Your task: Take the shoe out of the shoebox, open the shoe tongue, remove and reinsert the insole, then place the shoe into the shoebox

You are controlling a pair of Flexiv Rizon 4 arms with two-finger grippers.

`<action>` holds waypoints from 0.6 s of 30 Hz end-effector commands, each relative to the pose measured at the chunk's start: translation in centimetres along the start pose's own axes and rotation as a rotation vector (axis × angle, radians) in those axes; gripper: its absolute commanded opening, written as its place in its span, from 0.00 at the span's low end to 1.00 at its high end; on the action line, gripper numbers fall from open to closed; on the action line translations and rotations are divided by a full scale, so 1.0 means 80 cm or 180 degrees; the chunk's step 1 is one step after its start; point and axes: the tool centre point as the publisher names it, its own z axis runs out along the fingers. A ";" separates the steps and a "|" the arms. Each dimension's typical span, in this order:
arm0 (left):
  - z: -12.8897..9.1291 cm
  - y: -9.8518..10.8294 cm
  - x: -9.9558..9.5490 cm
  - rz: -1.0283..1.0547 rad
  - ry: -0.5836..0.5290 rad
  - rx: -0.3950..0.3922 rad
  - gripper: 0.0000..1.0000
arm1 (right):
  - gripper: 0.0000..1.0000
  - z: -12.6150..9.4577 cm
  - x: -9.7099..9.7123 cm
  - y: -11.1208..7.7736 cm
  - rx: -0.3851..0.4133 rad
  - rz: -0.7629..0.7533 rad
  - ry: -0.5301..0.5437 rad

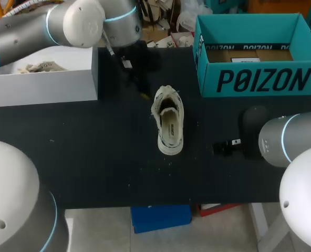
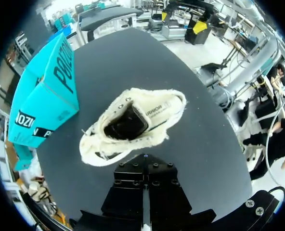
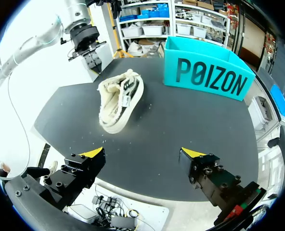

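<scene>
The shoe [image 1: 169,122] lies mid-counter [image 1: 92,157], outside the shoebox [image 1: 260,81] at the far right corner. My left end effector [image 2: 143,161] hangs clenched, empty, just beyond it. My right end effector [image 3: 142,153] is released. Next, probably: spread the tongue.
</scene>
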 end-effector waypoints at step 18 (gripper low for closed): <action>-0.016 0.000 0.055 0.3612 0.0206 -0.0755 0.82 | 1.00 0.001 0.001 -0.002 -0.0013 0.0003 -0.0005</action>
